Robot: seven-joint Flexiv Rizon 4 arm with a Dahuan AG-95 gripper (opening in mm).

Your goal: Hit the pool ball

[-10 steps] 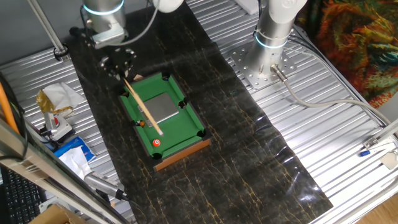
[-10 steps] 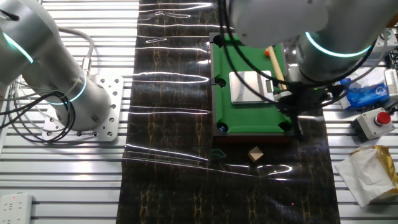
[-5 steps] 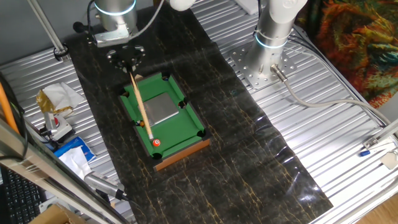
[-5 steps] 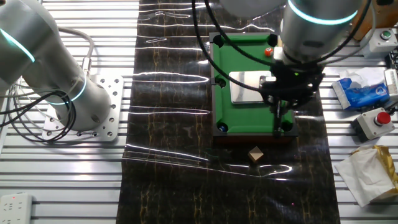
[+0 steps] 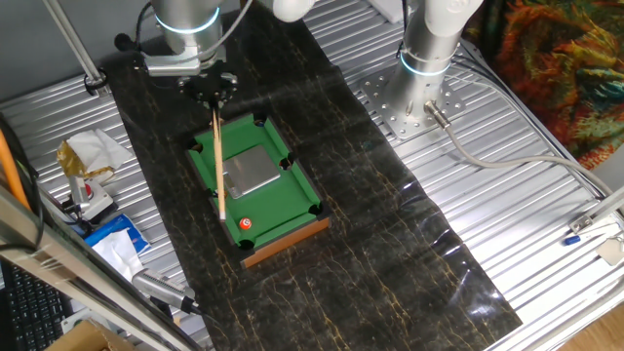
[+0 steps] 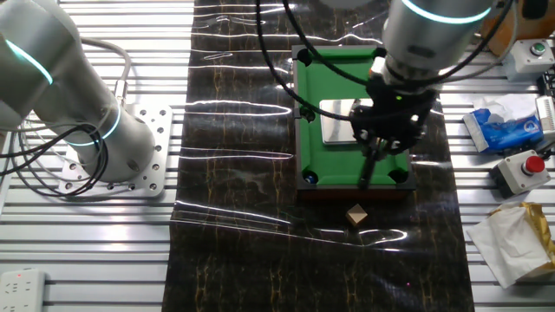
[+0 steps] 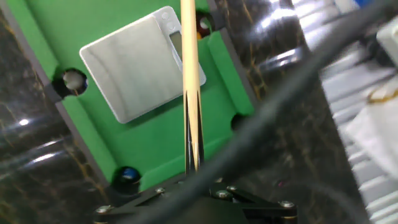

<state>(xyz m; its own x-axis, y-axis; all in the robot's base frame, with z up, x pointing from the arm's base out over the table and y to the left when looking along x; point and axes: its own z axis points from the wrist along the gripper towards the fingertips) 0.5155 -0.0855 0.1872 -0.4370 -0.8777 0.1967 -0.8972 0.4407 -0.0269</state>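
The black two-finger gripper [image 5: 214, 95] clamps a thin wooden cue stick [image 5: 218, 164] over the small green pool table [image 5: 283, 191]. The orange-red, white-spotted pool ball [image 5: 246, 224] lies near the table's wooden end rail, just beyond and slightly aside of the cue's tip.

green pool table [image 5: 276, 200], orange-red white-spotted pool ball [image 5: 246, 223]

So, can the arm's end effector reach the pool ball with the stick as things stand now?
Probably yes. The end effector holds the stick, whose tip ends just short of the pool ball, with only bare green felt of the mini pool table between them.
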